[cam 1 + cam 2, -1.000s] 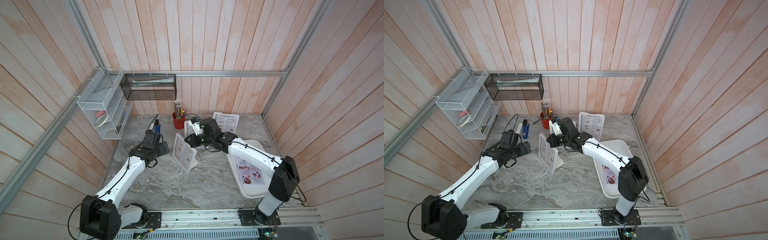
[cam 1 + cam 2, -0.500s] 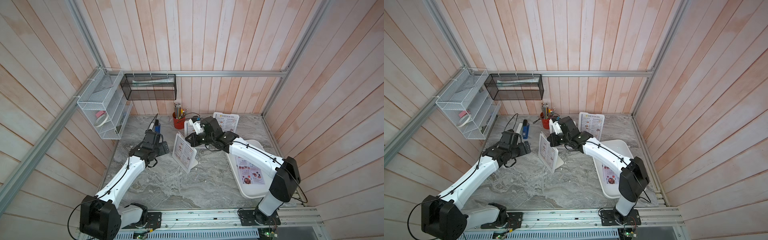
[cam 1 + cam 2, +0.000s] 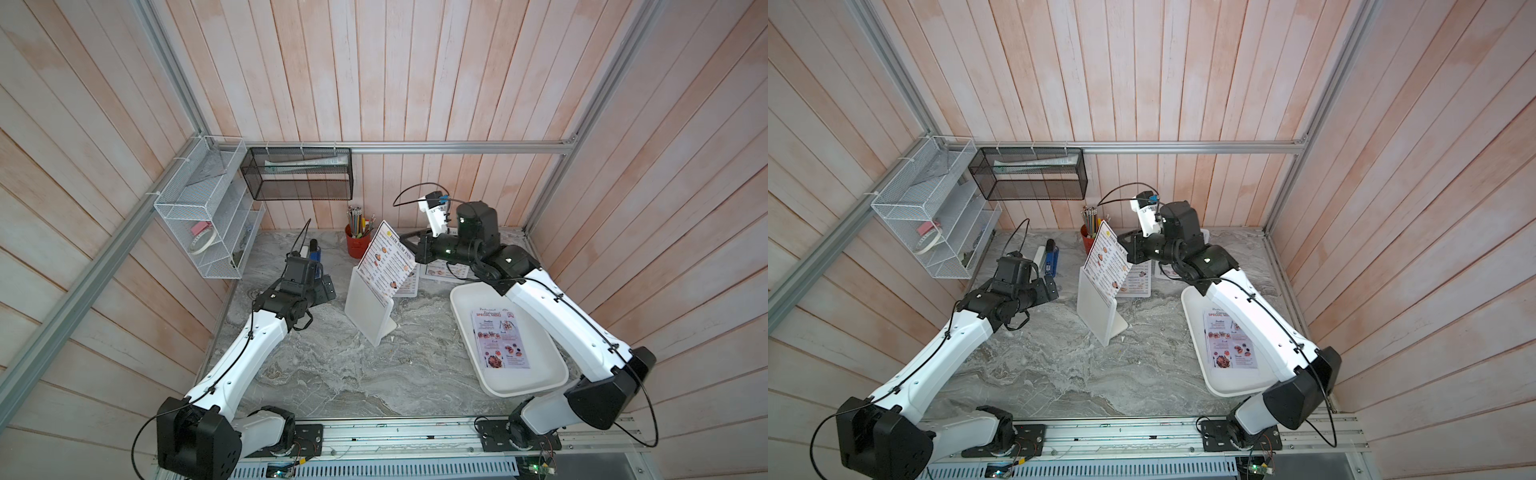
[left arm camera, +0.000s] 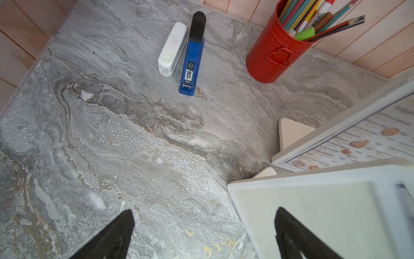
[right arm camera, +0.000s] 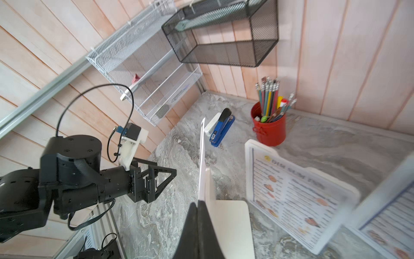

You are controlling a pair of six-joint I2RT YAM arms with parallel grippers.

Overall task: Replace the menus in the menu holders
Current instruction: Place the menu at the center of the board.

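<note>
A white "DIM SUM INN" menu (image 3: 386, 259) (image 3: 1106, 266) sticks up out of the top of the front left menu holder (image 3: 368, 309) (image 3: 1096, 309), its lower end still at the holder's top edge. My right gripper (image 3: 415, 249) (image 5: 198, 203) is shut on the menu's upper edge (image 5: 202, 168). My left gripper (image 3: 327, 286) (image 4: 203, 224) hangs open just left of that holder (image 4: 313, 213), touching nothing. Two more menu holders (image 5: 291, 195) (image 5: 392, 213) with white menus stand behind. A lilac "SPECIAL MENU" sheet (image 3: 500, 338) lies in the tray.
The white tray (image 3: 461, 299) sits right of the holders, under my right arm. A red pencil cup (image 3: 357, 245), a blue stapler (image 4: 192, 60) and a white stapler (image 4: 172, 49) stand at the back. Wire shelves (image 3: 203, 220) and a black mesh basket (image 3: 299, 174) hang on the walls.
My right gripper has risen and pulled the white menu most of the way up out of the front left holder. The left arm has stayed put.
</note>
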